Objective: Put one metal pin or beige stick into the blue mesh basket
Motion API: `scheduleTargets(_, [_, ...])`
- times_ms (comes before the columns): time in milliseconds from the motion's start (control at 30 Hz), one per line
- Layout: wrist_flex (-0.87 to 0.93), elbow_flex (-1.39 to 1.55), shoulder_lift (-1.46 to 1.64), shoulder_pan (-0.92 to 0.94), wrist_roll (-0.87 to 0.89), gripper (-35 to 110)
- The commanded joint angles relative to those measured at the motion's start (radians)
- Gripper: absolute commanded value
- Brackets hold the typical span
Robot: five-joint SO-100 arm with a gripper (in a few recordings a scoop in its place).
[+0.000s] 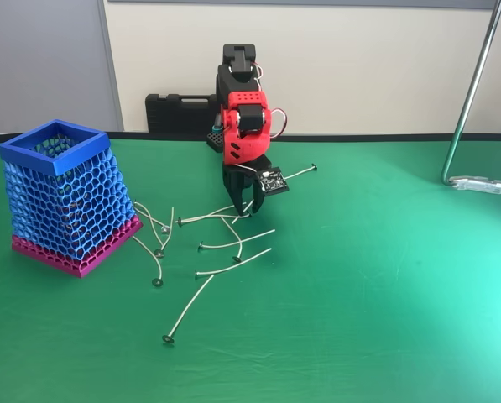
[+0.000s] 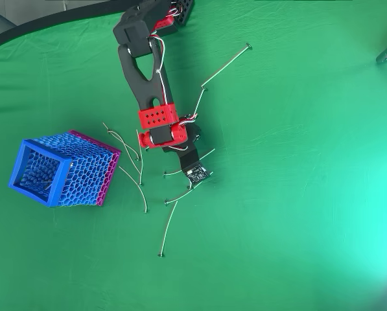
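the gripper (image 1: 243,206) pointed down among the scattered metal pins (image 1: 233,245), its black fingers (image 1: 233,198) slightly parted with tips at the cloth around one pin (image 1: 206,219); whether they actually gripped it could not be told. the red and black arm (image 2: 151,97) reached in from the table's far edge. the blue mesh basket (image 1: 55,159) stood upright on the green table (image 1: 384,277), well left of the gripper in the fixed view, just beside the nearest pins.

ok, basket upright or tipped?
Upright: the blue mesh basket stands on its magenta base band, open square rim facing up in both views.
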Motion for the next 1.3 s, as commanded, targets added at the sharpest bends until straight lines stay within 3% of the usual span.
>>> scheduleTargets(0, [0.006,-0.04,0.003,-0.011,0.0,16])
scheduleTargets(433, [0.006,-0.06,-0.026,-0.011,0.003,11])
scheduleTargets(600, [0.006,-0.071,-0.032,-0.011,0.005,1])
scheduleTargets(1267, [0.006,-0.083,-0.008,-0.017,0.028,1])
